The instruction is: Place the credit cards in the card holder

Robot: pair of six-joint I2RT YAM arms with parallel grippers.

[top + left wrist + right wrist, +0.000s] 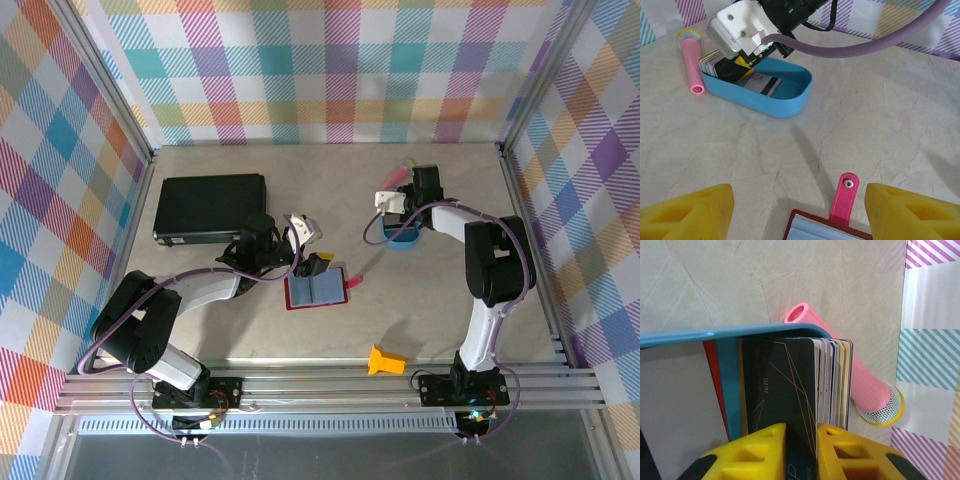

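Yellow pads of our right gripper (801, 434) pinch one black card (785, 385) among the credit cards (832, 380) in the blue tray (730, 332). We fear friction could drag neighbours out too. Our left gripper (799, 204) hangs open over the card holder (810, 228).

The card holder (313, 290) lies open and flat near the middle of the desk (430, 310). It is a dark-red, roughly square wallet with its grey-blue inner pockets facing up. Its pink tab (847, 192), with a metal snap, sticks out flat toward 3 o'clock in the top view.

The credit cards (830, 382) stand on edge as a packed stack at one end of a blue tray (405, 238), at 2 o'clock from the holder and well apart from it. On the tray floor another card (762, 83) lies flat. At the outside of the stack, a black card (785, 385) with thin gold lines is pinched between the yellow fingers of the right tool (801, 435).
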